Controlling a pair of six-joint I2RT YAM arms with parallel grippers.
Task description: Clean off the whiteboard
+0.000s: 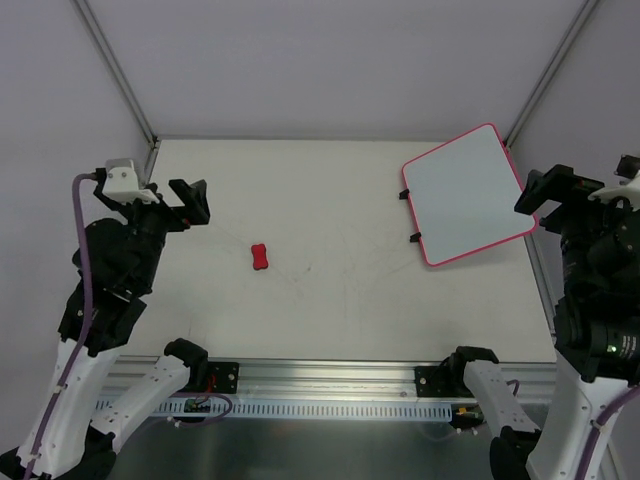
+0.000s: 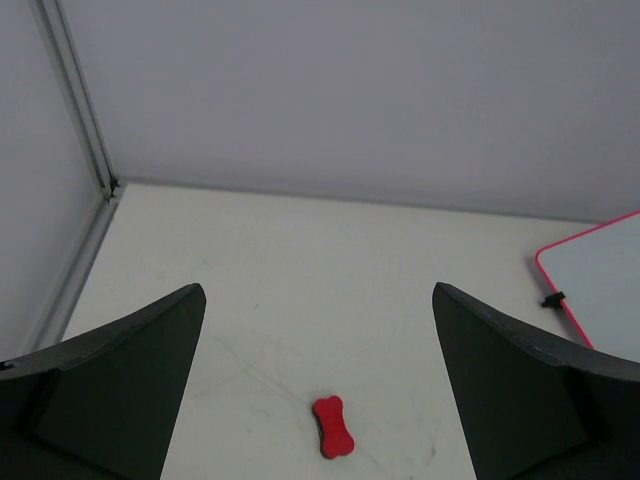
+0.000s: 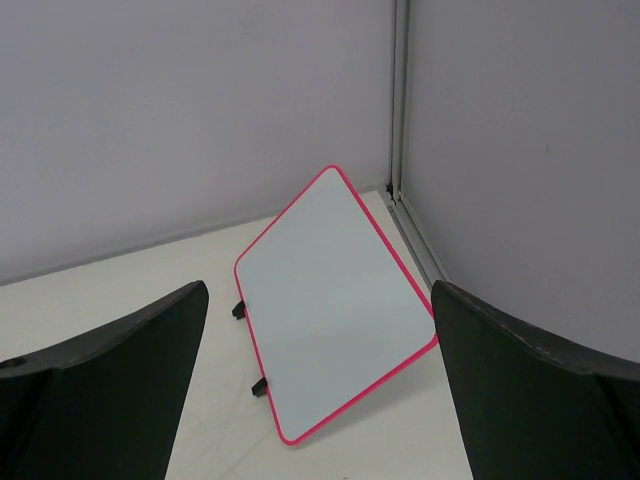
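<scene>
The whiteboard sits tilted at the back right of the table, white with a pink-red frame and two black clips on its left edge; no writing shows on it. It also shows in the right wrist view and at the edge of the left wrist view. The small red bone-shaped eraser lies near the table's middle left, also in the left wrist view. My left gripper is open and empty, raised left of the eraser. My right gripper is open and empty, raised at the whiteboard's right edge.
Grey walls with metal corner posts enclose the table on three sides. A metal rail runs along the near edge between the arm bases. Faint scuff marks cross the tabletop.
</scene>
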